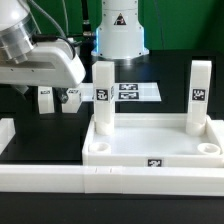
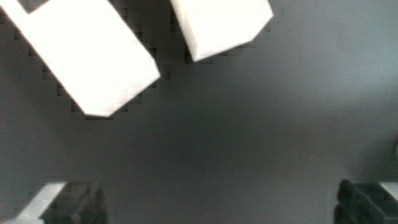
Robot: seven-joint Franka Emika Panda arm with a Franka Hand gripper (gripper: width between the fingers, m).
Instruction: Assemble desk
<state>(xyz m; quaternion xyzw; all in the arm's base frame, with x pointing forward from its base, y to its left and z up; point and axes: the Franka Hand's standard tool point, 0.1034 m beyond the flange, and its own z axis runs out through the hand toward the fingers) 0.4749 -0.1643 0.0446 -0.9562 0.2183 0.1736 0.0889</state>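
Gripper [image 2: 214, 205] gapes wide and empty as I watch it hang over two loose legs [image 2: 89, 60] beside the panel [image 1: 150, 148], where two upright legs [image 1: 104, 95] stand

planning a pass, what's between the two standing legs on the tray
In the exterior view, only bare tray between its left leg and right leg; marker board behind.
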